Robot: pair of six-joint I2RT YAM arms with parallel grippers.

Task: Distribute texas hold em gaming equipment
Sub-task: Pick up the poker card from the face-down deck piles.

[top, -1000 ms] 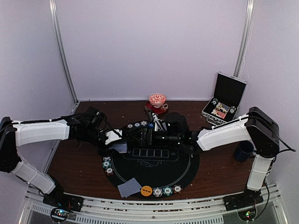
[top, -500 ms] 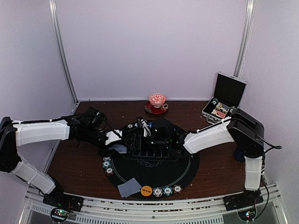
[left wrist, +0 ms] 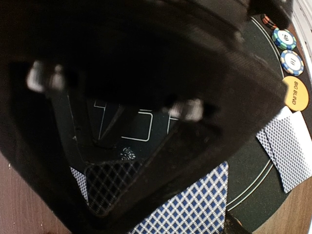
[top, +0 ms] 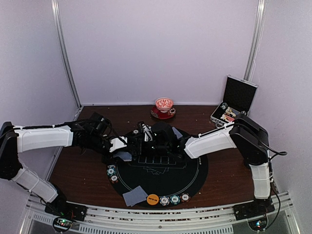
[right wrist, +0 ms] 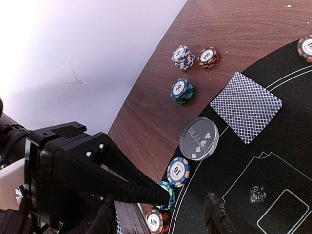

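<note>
While my left gripper [top: 125, 151] clamps a deck of playing cards [left wrist: 190, 209] just above the round mat's [top: 195, 170] left edge, my right gripper [right wrist: 161, 207] hangs close beside it w/ jaws partly open. Nearby a clear dealer disc [right wrist: 199, 138] straddles the mat rim, a face-down card [right wrist: 246, 106] lies on the mat & striped chips [right wrist: 181, 90] sit on the wood surface [right wrist: 243, 29]; an orange Big Blind disc [top: 152, 199] rests at the near rim.

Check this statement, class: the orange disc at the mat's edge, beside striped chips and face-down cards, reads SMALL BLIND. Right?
Wrong word: the orange disc reads BIG BLIND, as the left wrist view shows. It does lie at the mat's edge, beside striped chips and face-down cards.
</note>
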